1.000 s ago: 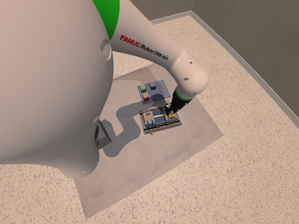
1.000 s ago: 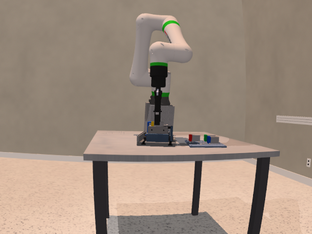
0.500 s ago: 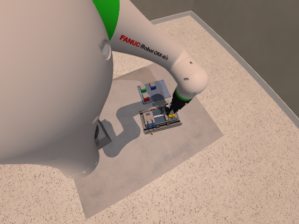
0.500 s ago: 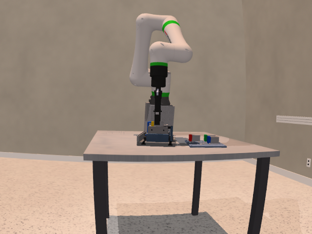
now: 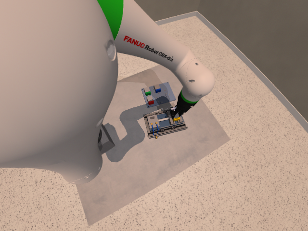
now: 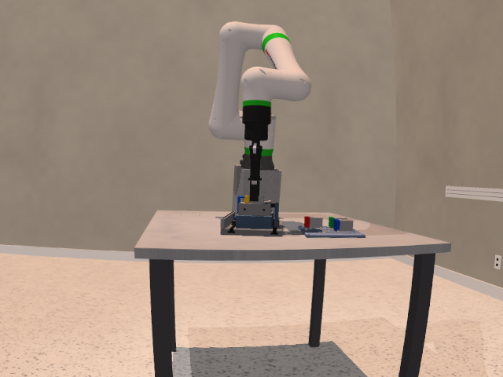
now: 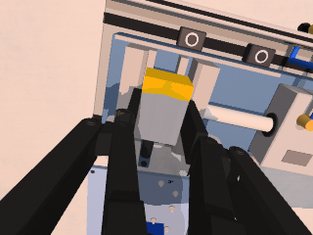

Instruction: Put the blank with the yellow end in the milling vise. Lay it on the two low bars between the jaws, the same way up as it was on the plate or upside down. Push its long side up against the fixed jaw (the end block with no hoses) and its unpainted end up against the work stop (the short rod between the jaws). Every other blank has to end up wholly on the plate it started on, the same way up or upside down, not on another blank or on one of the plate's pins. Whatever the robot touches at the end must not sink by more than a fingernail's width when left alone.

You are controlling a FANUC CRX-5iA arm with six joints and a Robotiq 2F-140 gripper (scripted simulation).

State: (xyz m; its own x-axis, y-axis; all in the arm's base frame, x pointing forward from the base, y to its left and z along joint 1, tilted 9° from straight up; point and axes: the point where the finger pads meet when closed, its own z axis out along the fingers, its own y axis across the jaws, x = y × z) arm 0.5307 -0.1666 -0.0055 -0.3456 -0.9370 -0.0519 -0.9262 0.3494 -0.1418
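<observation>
— From above, what do we have?

— We see the gripper (image 5: pixel 175 114) reaching down over the far end of the milling vise (image 5: pixel 166 129), with the yellow-ended blank (image 5: pixel 176 119) under it. The plate (image 5: pixel 166 87) beside the vise carries the green blank (image 5: pixel 147 93), the blue blank (image 5: pixel 157 90) and the red blank (image 5: pixel 150 101).

— And from the side?

— We find the arm pointing straight down on the table (image 6: pixel 195 239); the yellow tip (image 6: pixel 246 199) shows level with the top of the vise.

— The wrist camera?

— There we see the fingers partly closed, clamped on the blank's long grey sides, yellow end away from us, above the vise's blue bed. The moving jaw's piston rod juts out to its right, apart from it.
</observation>
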